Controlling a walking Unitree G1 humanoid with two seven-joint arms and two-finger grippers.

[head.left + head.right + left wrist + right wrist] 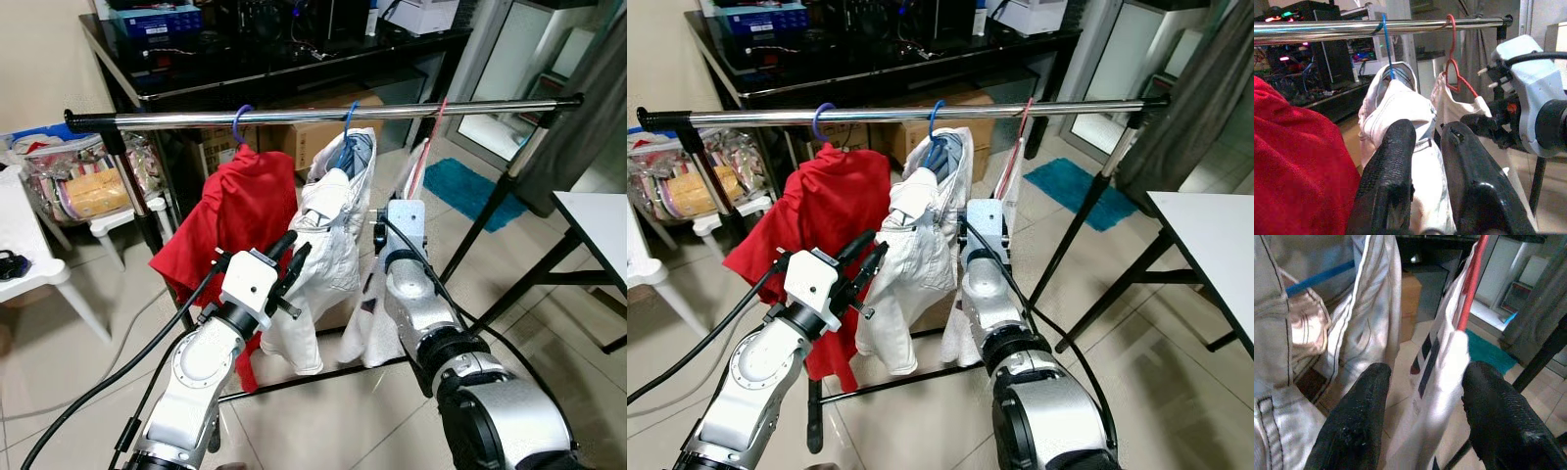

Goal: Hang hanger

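You see the steel rail crossing the upper frame, carrying a red garment, a white jacket and, right of centre, the red hanger hooked on; right gripper spread around its white cloth, left gripper parted, empty

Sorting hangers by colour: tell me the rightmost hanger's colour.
Red hanger, clearest in the left wrist view.

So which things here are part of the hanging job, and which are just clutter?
Part of the job:
- red hanger, hooked on the rail
- white garment on it, between the open right gripper fingers
- clothes rail

Just around:
- red garment, purple hanger
- white jacket, blue hanger
- left gripper, idle
- teal mat
- black desk
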